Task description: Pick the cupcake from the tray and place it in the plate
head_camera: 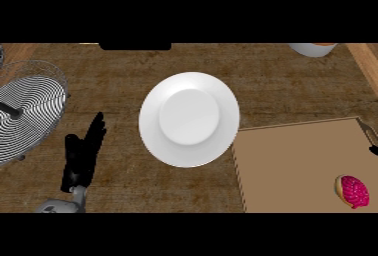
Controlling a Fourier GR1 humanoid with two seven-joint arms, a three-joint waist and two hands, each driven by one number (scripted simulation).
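Observation:
The cupcake (pixel 354 191), pink-frosted with a tan base, lies at the right end of the brown tray (pixel 295 165), close to the view's right edge. A white round plate (pixel 189 119) sits bare on the wooden counter just left of the tray. My left hand (pixel 81 155) rests at the lower left with straight fingers pointing up, well left of the plate and holding nothing. A thin dark sliver (pixel 371 140) shows at the right edge above the cupcake; whether it belongs to my right hand cannot be told.
A wire-mesh strainer (pixel 26 115) lies at the far left beside my left hand. A white bowl (pixel 314 48) stands at the back right, and a light wooden edge (pixel 365 65) runs along the right side. A dark object (pixel 135 46) sits at the back.

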